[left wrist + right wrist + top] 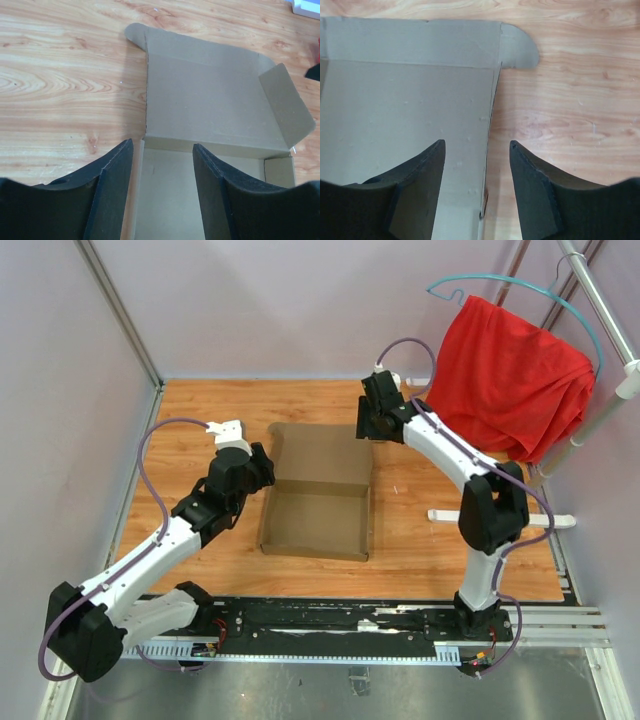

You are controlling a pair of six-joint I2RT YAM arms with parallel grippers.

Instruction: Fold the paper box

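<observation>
The plain brown cardboard box (318,502) lies open at the centre of the wooden table (200,410). The left fingers (114,187) are spread at its 9 o'clock wall and the right fingers (420,192) are spread at its 1 o'clock corner. A red cloth (505,380) hangs at 2 o'clock.

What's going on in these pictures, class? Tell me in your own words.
Two robot arms are working on a brown paper box lying on a wooden table. Its near half is folded up into a shallow tray, and the lid lies open behind it. The left gripper is open at the tray's left wall. The right gripper is open over the lid's right edge. Neither is clamped on the cardboard.
</observation>
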